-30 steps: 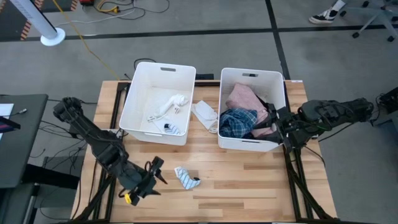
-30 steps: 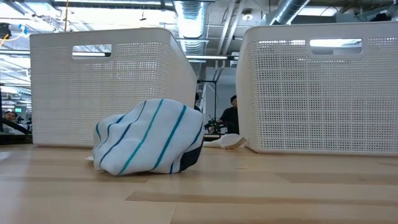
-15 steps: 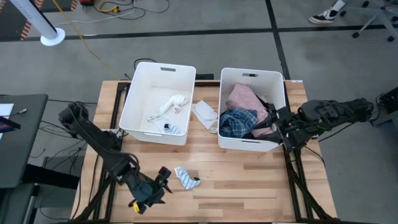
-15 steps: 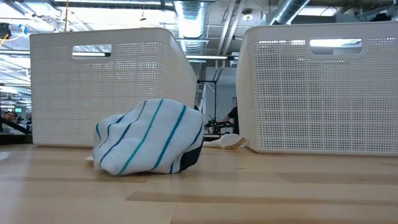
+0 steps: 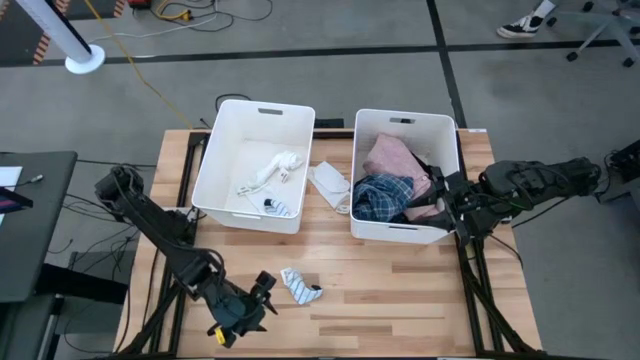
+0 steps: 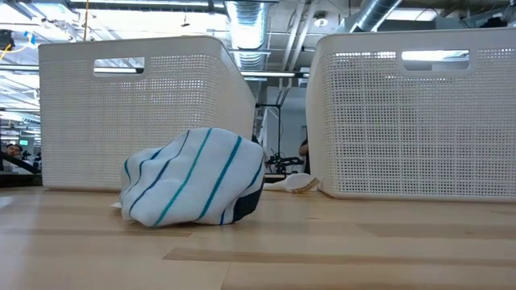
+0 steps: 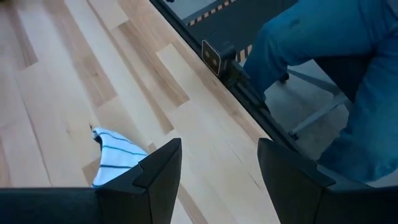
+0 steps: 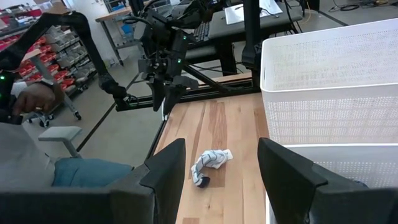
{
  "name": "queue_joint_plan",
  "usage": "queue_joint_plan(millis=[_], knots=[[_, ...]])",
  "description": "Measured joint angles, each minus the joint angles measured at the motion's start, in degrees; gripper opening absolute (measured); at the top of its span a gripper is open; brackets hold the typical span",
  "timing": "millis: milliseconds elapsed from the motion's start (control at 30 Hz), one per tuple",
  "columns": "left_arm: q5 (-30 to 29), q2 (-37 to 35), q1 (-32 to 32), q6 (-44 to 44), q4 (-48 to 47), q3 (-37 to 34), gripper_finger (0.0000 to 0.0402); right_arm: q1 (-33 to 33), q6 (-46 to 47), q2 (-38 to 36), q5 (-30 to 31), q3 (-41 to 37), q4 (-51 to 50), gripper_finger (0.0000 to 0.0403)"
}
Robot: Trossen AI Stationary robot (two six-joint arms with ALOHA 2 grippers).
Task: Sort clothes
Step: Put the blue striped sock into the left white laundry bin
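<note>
Striped in blue and white, a small crumpled sock (image 5: 299,285) lay loose on the wooden worktop (image 5: 400,290) near its front edge, ahead of the left tub (image 5: 255,165), and it was judged to be the piece in hand. The left gripper (image 5: 262,293) was held well above the worktop, to the left of the sock, fingers spread and nothing between them; in the left wrist view the sock (image 7: 115,163) showed just past one fingertip, off to one side of the gap. A clean pick was judged to call for the gap being centred over the thickest fold, the fingers being lowered until they nearly brushed the wood, and the closing being made across the bunched middle, not a thin corner, so that the fabric would not slip out. White socks (image 5: 270,170) already lay in the left tub, so that tub was taken as the likely destination. A white garment (image 5: 330,182) lay between the tubs. The right tub (image 5: 405,175) held the pink (image 5: 395,157) and blue plaid (image 5: 383,195) clothes, and the right gripper (image 5: 437,197) waited at that tub's right rim, its fingers spread with nothing held.
</note>
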Motion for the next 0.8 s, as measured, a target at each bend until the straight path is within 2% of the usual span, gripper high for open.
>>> queue_joint_plan(millis=[800], knots=[[-0.09, 0.0, -0.04, -0.5, 0.13, -0.02, 0.0206, 0.0, 0.02, 0.0, 0.0, 0.0, 0.02, 0.0217]])
